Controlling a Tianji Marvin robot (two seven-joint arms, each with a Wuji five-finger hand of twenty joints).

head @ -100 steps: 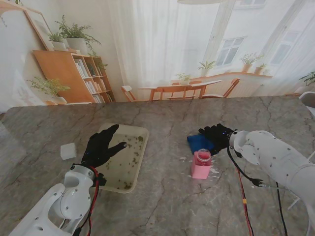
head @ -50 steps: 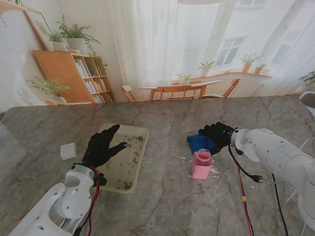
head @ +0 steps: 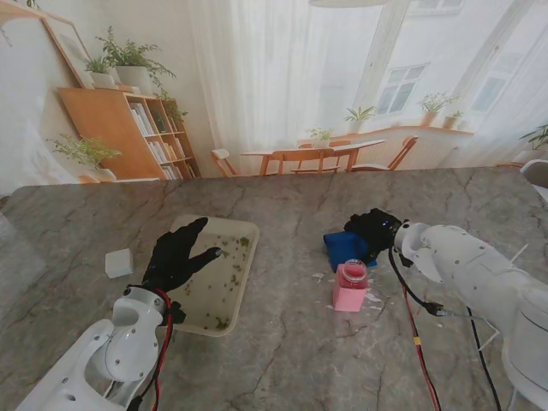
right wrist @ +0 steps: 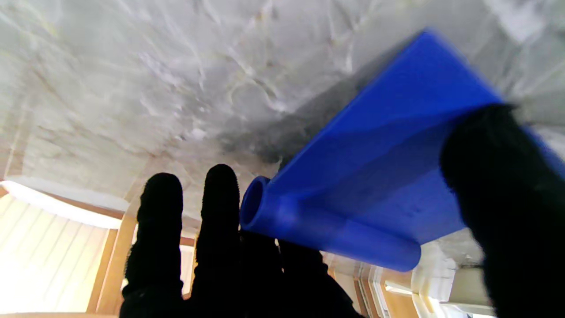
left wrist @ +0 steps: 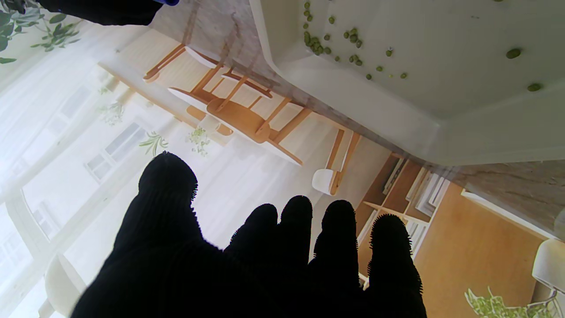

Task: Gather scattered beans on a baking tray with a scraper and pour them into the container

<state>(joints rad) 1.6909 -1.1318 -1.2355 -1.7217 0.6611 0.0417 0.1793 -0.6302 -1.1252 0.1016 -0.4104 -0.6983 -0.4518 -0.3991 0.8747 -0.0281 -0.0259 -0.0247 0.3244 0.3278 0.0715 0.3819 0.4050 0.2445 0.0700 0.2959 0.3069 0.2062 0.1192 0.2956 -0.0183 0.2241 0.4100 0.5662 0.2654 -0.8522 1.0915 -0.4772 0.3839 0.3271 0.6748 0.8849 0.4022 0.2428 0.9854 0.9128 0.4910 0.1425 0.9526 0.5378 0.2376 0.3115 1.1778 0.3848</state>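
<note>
Scraper (head: 342,248) of blue plastic lies on the marble surface (head: 282,342) in the stand's view, just beyond the pink container (head: 350,287), and the right hand (head: 373,233) covers its right part. The baking tray (head: 246,229) stands well to the left, with green beans (head: 229,276) spread over it. The left hand (head: 175,255) hovers over the tray's left edge, fingers apart, holding nothing.

From the left wrist, the left hand (left wrist: 265,260) shows spread fingers and nothing between them; the tray (left wrist: 375,119) has a raised rim, and the beans (left wrist: 335,44) are small, round and loose, so I judge they will roll easily.

From the right wrist, the right hand (right wrist: 247,265) has its thumb on the flat blade of the scraper (right wrist: 375,176) and fingers under the round handle, so it seems clamped on it. The tool looks light, stiff and smooth, perhaps slippery against the glove. I judge the thick tube handle is the best place to hold.
</note>
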